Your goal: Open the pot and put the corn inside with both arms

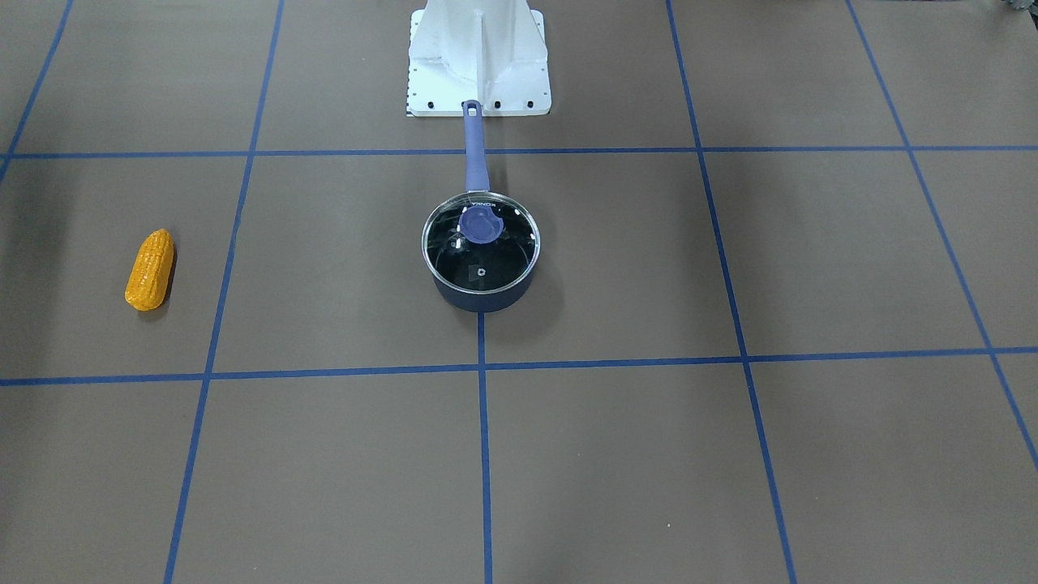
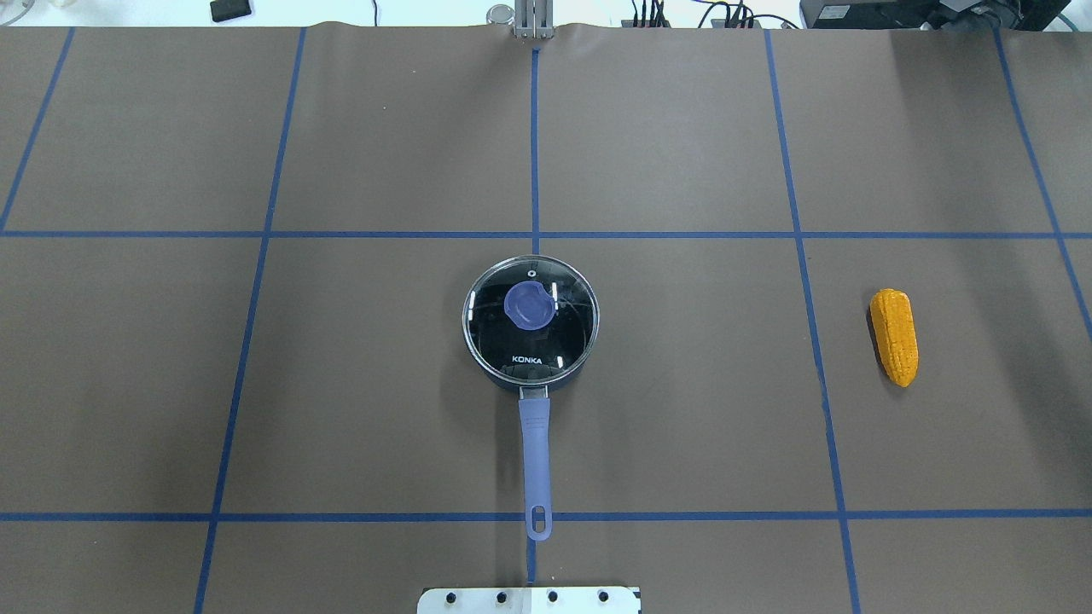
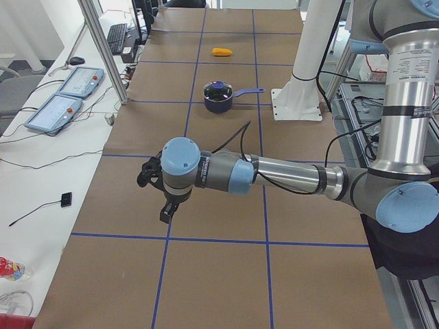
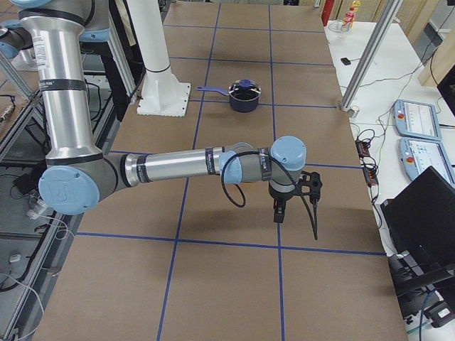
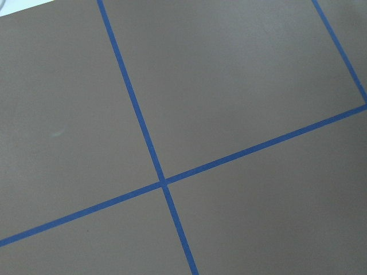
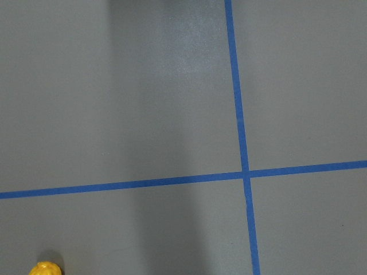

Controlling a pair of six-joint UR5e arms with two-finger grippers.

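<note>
The navy pot (image 1: 480,276) stands at the table's middle with its glass lid (image 2: 531,328) and blue knob (image 2: 529,305) on it. Its long handle (image 2: 536,452) points at the robot's base. The pot also shows in the side views (image 3: 218,96) (image 4: 244,96). The yellow corn (image 2: 894,336) lies on the robot's right side of the table (image 1: 150,269), far from the pot; its tip shows in the right wrist view (image 6: 45,269). The left gripper (image 3: 164,214) and right gripper (image 4: 279,215) hover over the table's ends; both are open.
The white base mount (image 1: 478,57) stands just behind the pot's handle. Blue tape lines (image 2: 534,234) divide the brown table cover. Control pendants (image 3: 65,96) (image 4: 419,135) and cables lie on a white surface along the table's side across from the robot's base.
</note>
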